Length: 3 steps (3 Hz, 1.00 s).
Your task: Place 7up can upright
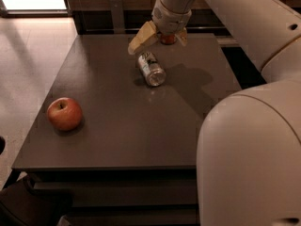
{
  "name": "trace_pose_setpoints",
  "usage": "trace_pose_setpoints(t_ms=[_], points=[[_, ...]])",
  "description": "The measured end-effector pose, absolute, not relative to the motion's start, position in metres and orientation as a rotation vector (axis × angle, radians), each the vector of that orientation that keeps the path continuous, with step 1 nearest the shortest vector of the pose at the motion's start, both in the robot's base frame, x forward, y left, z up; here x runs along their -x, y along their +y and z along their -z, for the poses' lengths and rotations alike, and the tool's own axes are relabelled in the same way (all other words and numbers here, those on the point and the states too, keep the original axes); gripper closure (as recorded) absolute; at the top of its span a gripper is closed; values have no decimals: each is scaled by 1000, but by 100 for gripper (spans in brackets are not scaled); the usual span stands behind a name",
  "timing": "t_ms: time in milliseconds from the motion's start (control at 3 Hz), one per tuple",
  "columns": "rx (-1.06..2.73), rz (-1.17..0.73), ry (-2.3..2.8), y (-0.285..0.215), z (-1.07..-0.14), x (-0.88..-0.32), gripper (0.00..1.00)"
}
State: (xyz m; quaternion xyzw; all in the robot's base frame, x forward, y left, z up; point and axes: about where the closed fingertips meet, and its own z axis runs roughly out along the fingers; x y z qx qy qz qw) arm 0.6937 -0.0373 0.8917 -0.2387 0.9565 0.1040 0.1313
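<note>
The 7up can (pixel 151 68), silvery with green markings, lies on its side on the dark table (pixel 117 126), its shiny end facing the camera. My gripper (pixel 160 37) hangs just above and behind the can's far end. Its tan fingers (pixel 142 37) are spread apart, one on the left and one on the right, and hold nothing. The big white arm fills the right side of the view.
A red apple (pixel 64 113) sits near the table's front left. A small red-orange object (pixel 168 39) stands at the far edge behind the gripper, partly hidden. Light floor lies to the left, and a dark wall base runs behind the table.
</note>
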Motion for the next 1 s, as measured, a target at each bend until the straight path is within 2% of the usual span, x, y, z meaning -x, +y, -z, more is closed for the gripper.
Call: trace_pose_setpoints(t_ms=[1000], points=[[834, -159, 2885, -20, -838, -694, 0]])
